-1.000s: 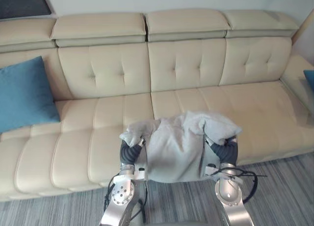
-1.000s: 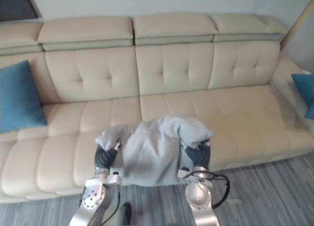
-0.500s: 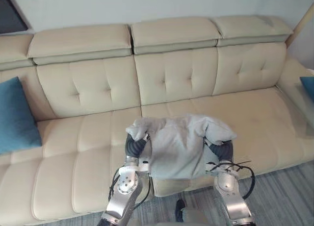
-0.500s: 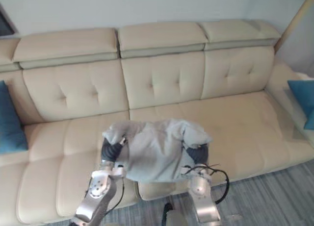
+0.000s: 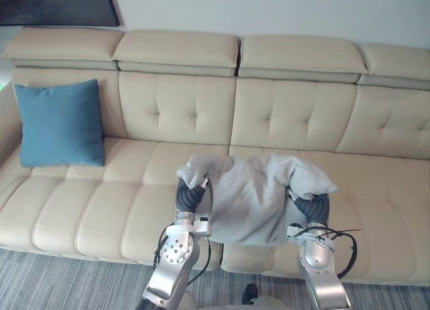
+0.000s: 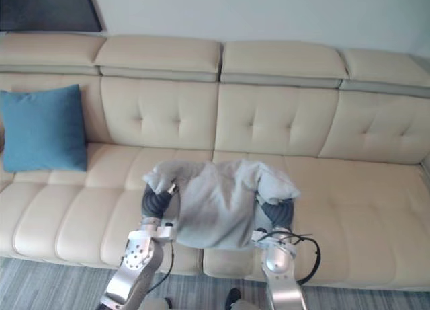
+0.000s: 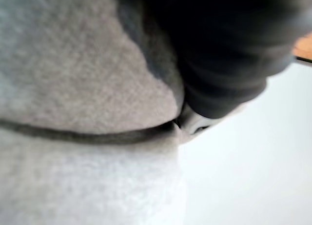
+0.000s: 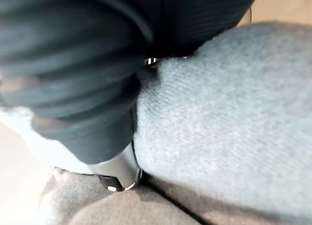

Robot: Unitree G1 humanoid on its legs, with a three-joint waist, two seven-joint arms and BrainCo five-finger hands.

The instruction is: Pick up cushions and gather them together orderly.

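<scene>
A soft grey cushion point(image 5: 252, 199) is held up in front of me over the sofa's front edge, sagging between my two hands. My left hand point(image 5: 188, 196) is tucked under its left corner, and the dark wrist cover point(image 7: 219, 54) presses into the grey fabric point(image 7: 83, 78). My right hand point(image 5: 310, 208) is buried under its right corner, with the cover point(image 8: 83, 64) against the cushion point(image 8: 219, 122). A blue cushion point(image 5: 60, 124) leans upright against the sofa back at the far left.
The long cream leather sofa point(image 5: 289, 115) spans the whole view, with bare seats between the blue cushion and the grey one and more to the right. Grey striped carpet point(image 5: 54, 283) runs along its front. A dark panel point(image 5: 60, 6) hangs on the wall at upper left.
The whole view has swung left, so the camera moved: the blue cushion now shows in full and the sofa's right end has left the picture. The grey cushion stays between my hands.
</scene>
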